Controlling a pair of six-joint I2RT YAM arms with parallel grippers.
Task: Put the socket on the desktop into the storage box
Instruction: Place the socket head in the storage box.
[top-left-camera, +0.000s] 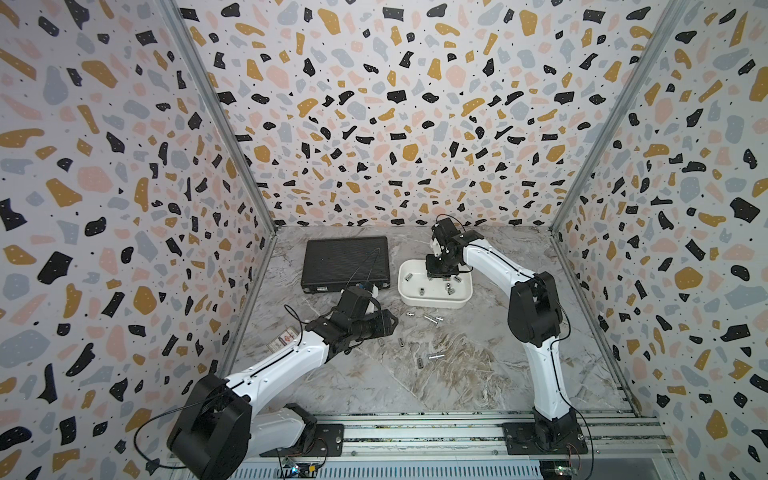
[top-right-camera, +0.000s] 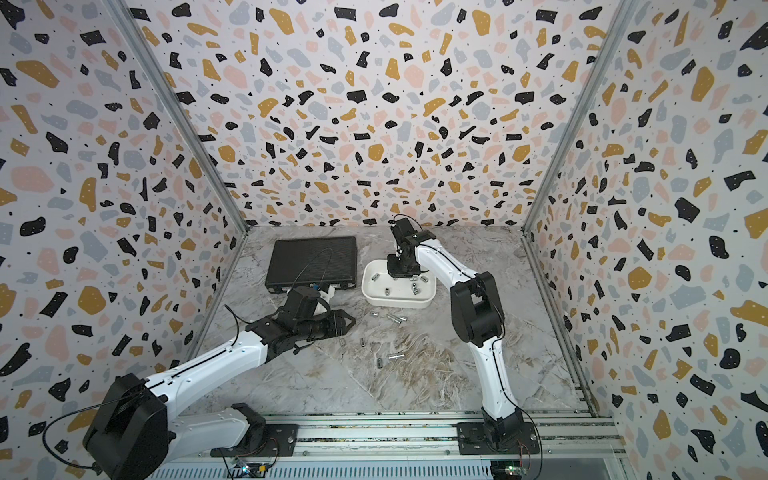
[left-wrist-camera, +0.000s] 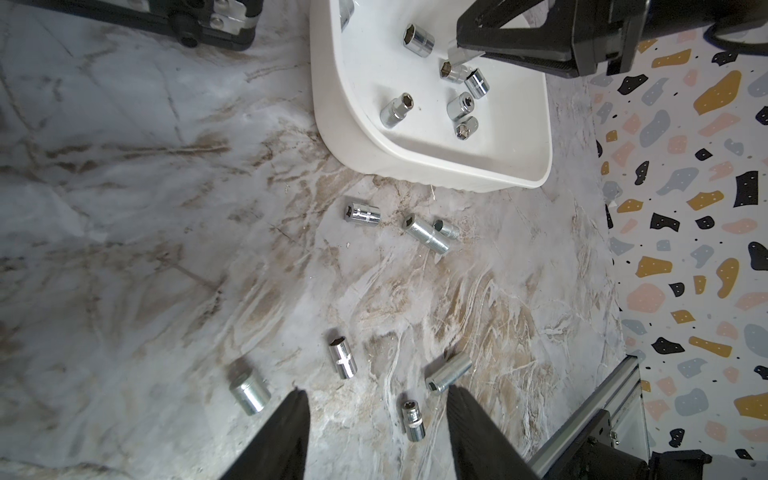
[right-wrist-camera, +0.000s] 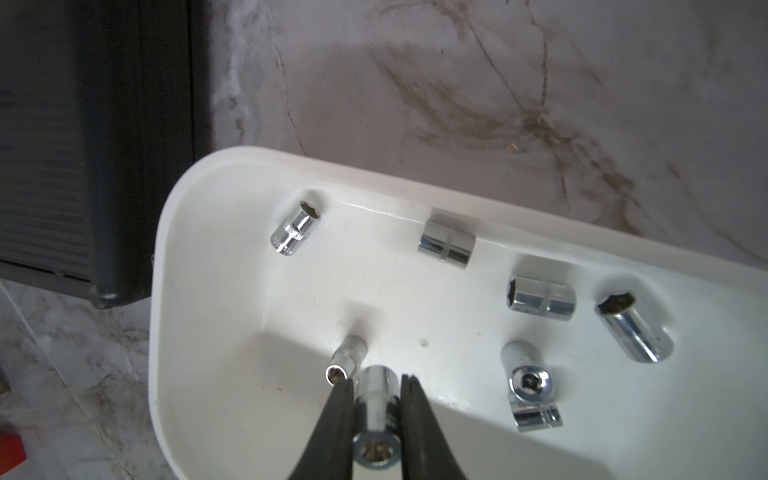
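My right gripper (right-wrist-camera: 376, 380) is shut on a chrome socket (right-wrist-camera: 376, 403), its hex opening facing the camera. It hangs low inside the white storage box (right-wrist-camera: 166, 257), which also holds several sockets (right-wrist-camera: 540, 297). In both top views that gripper (top-left-camera: 440, 272) (top-right-camera: 401, 272) is over the box (top-left-camera: 432, 302) (top-right-camera: 395, 302). My left gripper (left-wrist-camera: 375, 390) is open above the marble desktop (top-left-camera: 478, 374) with nothing between its fingers. Several sockets (left-wrist-camera: 343, 353) lie loose ahead of it, and one short socket (left-wrist-camera: 412, 419) lies on the desktop under the gap between its fingers.
A black ribbed case (top-left-camera: 347, 264) lies closed left of the box, at the back. A small printed card (top-left-camera: 284, 343) lies by the left wall. The metal rail (top-left-camera: 415, 432) with both arm bases runs along the front edge. Patterned walls close in three sides.
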